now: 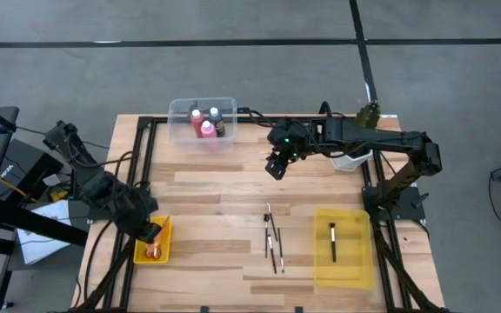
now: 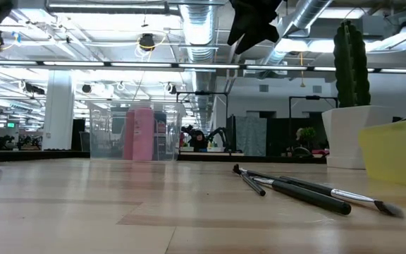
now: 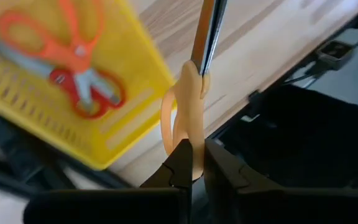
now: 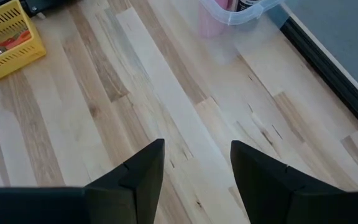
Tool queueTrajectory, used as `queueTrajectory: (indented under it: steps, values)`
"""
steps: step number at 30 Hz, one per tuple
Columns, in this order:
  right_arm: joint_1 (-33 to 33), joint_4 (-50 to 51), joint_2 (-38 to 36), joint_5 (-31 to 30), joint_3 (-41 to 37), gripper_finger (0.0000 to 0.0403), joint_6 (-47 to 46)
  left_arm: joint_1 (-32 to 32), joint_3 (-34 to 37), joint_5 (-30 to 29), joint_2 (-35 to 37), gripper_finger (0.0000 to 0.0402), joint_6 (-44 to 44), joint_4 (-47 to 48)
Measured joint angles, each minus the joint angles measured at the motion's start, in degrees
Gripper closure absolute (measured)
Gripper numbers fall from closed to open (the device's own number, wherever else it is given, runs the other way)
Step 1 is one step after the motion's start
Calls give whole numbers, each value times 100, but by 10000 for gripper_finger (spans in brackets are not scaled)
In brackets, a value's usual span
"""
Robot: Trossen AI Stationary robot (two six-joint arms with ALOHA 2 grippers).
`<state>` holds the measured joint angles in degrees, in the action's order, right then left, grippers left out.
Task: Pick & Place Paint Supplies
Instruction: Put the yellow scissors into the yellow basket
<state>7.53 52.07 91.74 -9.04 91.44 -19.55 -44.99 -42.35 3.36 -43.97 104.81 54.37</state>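
Over the small yellow slotted plastic basket (image 1: 137,253) at the near left corner of the pale wooden tabletop (image 1: 224,187), the left pincer (image 3: 193,163) is clamped on one loop of a pair of pale orange-handled scissors (image 3: 188,99), which hang from that thin hold with the blades pointing away; two more pairs, one with red and one with orange handles (image 3: 73,68), already lie in the basket; the main risk appears to be that the held scissors pivot or slip in so narrow a grip, and, since they sit close to the basket's edge in the left wrist view, a release there could drop them on the rim or onto the tabletop rather than inside; they might also land across the pairs below and stand proud. The right pincer (image 4: 194,177) hangs with its fingers spread and empty above the middle of the tabletop, near the clear plastic tub (image 1: 181,113) holding the pink and dark paint bottles (image 1: 207,129); four thin dark-handled brushes (image 1: 273,239) lie close together just beside the translucent yellow tray (image 1: 346,261), where one brush (image 1: 332,242) already rests; a descent on that tight cluster could catch two at once or roll them apart.
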Motion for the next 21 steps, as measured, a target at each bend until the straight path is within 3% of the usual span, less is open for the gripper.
queueTrajectory:
  steps: [10,21]
  values:
    - [0,-33,0,0,0,221,4,-779,0,-2,-134,390,958,286]
    - [0,-158,2,0,0,220,10,-840,0,-35,-525,390,1100,487]
